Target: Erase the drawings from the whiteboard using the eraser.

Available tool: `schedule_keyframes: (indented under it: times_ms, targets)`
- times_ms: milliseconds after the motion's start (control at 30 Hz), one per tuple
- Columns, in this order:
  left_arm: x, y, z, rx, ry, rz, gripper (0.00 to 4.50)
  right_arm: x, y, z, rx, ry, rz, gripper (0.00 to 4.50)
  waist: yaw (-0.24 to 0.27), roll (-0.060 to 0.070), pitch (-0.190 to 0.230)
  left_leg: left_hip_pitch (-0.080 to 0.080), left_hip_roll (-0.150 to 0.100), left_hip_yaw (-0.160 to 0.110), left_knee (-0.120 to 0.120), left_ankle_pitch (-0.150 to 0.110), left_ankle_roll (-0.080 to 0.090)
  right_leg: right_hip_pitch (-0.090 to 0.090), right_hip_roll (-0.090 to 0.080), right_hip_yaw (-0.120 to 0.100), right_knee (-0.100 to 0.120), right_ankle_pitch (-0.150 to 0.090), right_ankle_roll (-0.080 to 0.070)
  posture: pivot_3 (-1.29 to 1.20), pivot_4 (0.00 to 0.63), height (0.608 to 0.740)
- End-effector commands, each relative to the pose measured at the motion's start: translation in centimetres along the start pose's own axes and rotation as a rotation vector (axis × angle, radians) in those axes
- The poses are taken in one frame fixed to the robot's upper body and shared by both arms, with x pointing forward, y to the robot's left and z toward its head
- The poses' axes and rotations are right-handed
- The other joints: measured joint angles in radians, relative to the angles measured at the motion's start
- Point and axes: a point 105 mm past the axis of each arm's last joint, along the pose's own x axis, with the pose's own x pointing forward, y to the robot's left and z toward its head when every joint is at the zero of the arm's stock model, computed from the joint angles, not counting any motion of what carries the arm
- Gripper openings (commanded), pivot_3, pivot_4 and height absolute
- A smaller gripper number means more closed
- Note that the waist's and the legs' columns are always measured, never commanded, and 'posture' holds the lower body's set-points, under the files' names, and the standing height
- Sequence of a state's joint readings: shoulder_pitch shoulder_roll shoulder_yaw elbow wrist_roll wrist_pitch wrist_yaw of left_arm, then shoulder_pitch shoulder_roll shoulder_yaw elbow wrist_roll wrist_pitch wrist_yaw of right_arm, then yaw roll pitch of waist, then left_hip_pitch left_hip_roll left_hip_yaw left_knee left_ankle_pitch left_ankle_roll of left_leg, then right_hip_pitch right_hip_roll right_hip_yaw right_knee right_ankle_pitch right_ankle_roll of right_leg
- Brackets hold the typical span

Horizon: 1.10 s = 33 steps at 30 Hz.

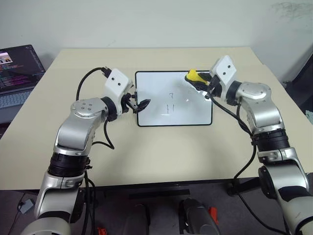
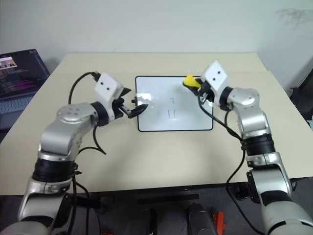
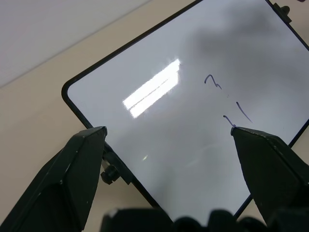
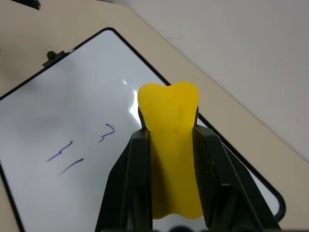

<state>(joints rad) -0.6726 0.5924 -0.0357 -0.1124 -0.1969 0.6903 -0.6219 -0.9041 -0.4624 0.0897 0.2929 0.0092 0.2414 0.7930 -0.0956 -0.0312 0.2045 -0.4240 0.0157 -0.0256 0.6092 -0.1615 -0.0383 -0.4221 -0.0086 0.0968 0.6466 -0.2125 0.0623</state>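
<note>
Yellow eraser [image 4: 170, 145] pinched at mid-length in right gripper [image 1: 204, 88] jaws, over whiteboard's [image 1: 151, 116] two o'clock corner; looks light, soft, waisted under squeeze. Drawings [image 1: 170, 104] at centre. Left gripper [image 3: 169, 140] jaws wide, straddling nine o'clock edge.

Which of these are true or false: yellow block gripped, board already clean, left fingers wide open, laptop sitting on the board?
1. The right gripper grips the bright yellow block eraser. True.
2. The glossy white black-framed whiteboard is wiped clean. False: thin dark marker drawings remain near its middle.
3. The left gripper has its fingers spread apart at the board's left edge. True.
4. The open laptop sits on the whiteboard. False: it stands off to the left, beyond the beige table.
</note>
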Motion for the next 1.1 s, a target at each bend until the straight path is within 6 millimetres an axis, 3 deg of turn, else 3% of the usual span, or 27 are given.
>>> schedule_keyframes:
  times_ms: [33, 300, 533, 933, 1100]
  targets:
    - [-0.5, 0.5, 1.1, 0.045, -0.034, 0.017, 4.5, -0.3, -0.5, -0.2, -0.129, 0.074, -0.034, 0.83, 0.003, 0.0, 0.0, 0.0, 0.0, 0.0, 0.0, 0.0, 0.0, 0.0, 0.0, 0.0, 0.0, 0.0, 0.0, 0.0, 0.15, 0.74]
    - [-0.4, 0.2, 0.7, 0.041, -0.025, 0.013, 4.5, -0.1, -0.6, -0.8, -0.266, 0.144, -0.03, 0.83, 0.008, 0.0, 0.0, 0.0, 0.0, 0.0, 0.0, 0.0, 0.0, 0.0, 0.0, 0.0, -0.001, 0.0, 0.0, 0.0, 0.15, 0.74]
    - [-0.6, 0.1, 0.4, 0.041, -0.014, 0.008, 4.5, -0.1, -0.7, -1.0, -0.284, 0.155, -0.028, 0.83, 0.009, 0.0, 0.0, 0.0, 0.0, 0.0, 0.0, 0.0, 0.0, 0.0, 0.0, 0.0, -0.001, 0.0, 0.0, 0.0, 0.15, 0.74]
    - [-0.9, 0.4, 0.2, 0.059, -0.002, -0.008, 4.5, -1.2, -1.5, -1.8, -0.311, 0.186, -0.048, 0.83, 0.009, 0.0, 0.0, 0.0, 0.0, 0.0, 0.0, 0.0, 0.0, 0.0, 0.0, 0.0, -0.001, 0.0, 0.0, 0.0, 0.15, 0.74]
    - [-1.5, 0.6, 0.1, 0.074, 0.016, -0.037, 4.5, -2.1, -0.7, -2.6, -0.342, 0.203, 0.005, 0.83, 0.01, 0.0, 0.0, 0.0, 0.0, 0.0, 0.0, 0.0, 0.0, 0.0, 0.0, 0.0, -0.001, 0.0, 0.0, 0.0, 0.15, 0.74]
